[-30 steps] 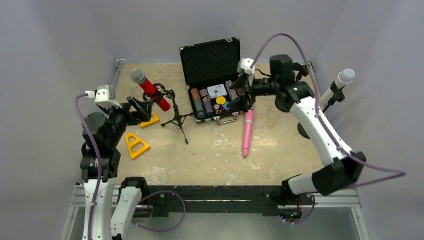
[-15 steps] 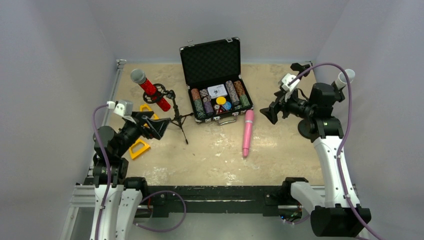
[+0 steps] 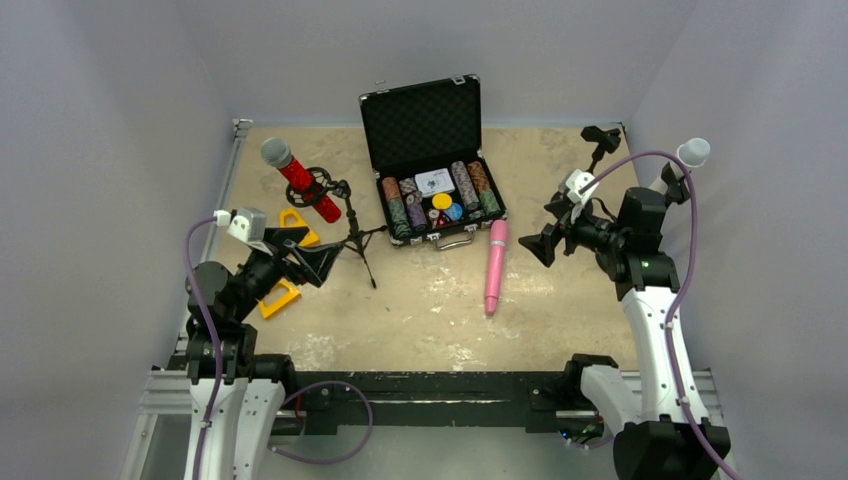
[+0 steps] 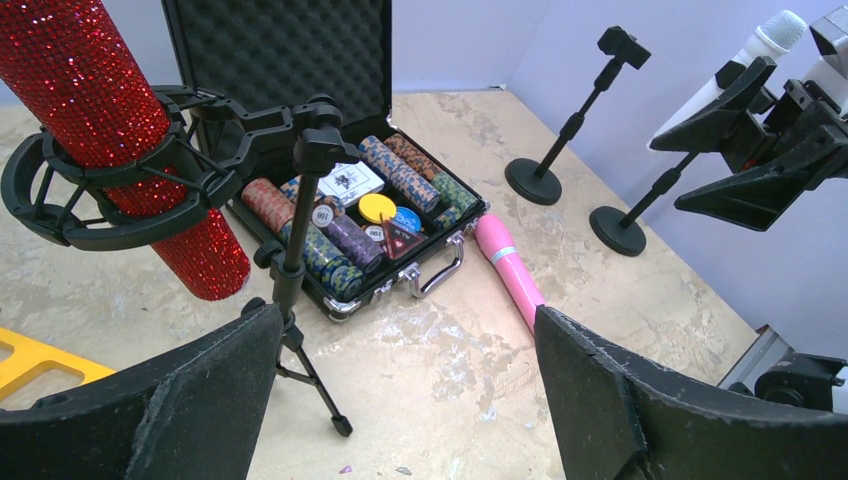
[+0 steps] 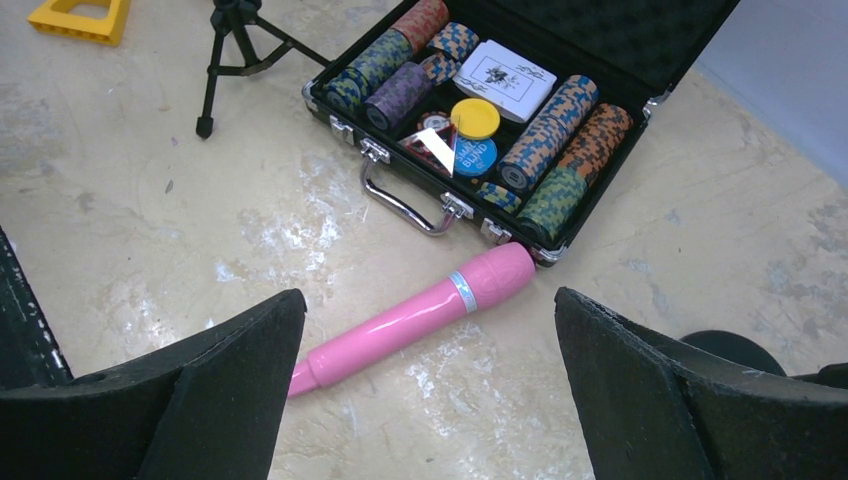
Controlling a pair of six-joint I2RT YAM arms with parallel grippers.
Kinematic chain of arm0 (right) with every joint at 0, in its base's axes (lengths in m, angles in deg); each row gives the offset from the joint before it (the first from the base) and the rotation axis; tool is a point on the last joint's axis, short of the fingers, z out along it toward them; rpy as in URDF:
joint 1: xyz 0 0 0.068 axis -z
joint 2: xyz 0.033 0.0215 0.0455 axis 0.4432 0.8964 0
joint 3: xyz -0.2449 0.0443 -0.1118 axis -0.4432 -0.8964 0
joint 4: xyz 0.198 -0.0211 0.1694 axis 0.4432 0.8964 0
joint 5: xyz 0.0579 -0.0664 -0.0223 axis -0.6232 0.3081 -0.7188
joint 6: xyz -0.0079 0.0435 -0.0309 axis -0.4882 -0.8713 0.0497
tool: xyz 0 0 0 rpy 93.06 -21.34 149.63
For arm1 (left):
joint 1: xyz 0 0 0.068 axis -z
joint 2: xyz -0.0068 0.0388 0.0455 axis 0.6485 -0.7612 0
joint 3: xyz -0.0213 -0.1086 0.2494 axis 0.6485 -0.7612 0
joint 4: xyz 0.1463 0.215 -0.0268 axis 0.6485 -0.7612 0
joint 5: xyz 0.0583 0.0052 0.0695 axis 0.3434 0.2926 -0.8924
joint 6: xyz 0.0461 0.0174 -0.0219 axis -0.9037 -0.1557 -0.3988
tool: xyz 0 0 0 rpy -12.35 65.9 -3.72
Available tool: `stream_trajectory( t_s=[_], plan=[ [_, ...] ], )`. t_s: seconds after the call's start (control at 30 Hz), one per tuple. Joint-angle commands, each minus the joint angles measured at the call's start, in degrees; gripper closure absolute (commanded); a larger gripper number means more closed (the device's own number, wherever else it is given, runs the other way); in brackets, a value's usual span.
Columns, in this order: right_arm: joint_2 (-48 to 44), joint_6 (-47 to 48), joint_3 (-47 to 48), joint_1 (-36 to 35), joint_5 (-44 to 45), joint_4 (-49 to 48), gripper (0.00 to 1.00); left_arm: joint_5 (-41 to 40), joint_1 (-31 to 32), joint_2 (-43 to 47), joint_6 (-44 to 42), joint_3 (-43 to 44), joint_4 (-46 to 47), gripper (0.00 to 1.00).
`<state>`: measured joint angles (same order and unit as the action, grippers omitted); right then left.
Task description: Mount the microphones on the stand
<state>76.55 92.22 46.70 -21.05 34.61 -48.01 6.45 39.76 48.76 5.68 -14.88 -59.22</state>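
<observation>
My right claw (image 5: 428,296) gaped empty over the pink microphone (image 5: 400,325) lying centre-frame, probably lined up to grab it; my left claw (image 4: 405,311) stood open too.

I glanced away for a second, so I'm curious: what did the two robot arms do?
The right gripper, which hovered at the far end of the glossy pink microphone, swung back right, open. The left gripper drew back toward the near edge, away from the glittery red microphone in its black tripod stand, also open. Both microphones, and the white silver-headed one far right, stayed put.
</observation>
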Motion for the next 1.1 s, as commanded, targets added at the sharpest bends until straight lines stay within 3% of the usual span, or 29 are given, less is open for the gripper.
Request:
stream_trajectory(
  t_s=[0.0,0.67,1.07],
  plan=[
    [-0.23,0.76,-1.33,0.63,-3.26,-3.54,0.02,0.48,0.23,-0.24,-0.54,-0.07,0.96,0.01],
    [1.11,5.51,-2.21,0.9,-4.03,-1.58,0.03,1.27,0.23,0.49,-0.06,-0.32,1.25,0.01],
    [5.19,14.67,5.1,0.81,0.25,9.54,0.03,0.92,0.23,1.08,-0.23,-0.33,0.88,0.01]
  ],
)
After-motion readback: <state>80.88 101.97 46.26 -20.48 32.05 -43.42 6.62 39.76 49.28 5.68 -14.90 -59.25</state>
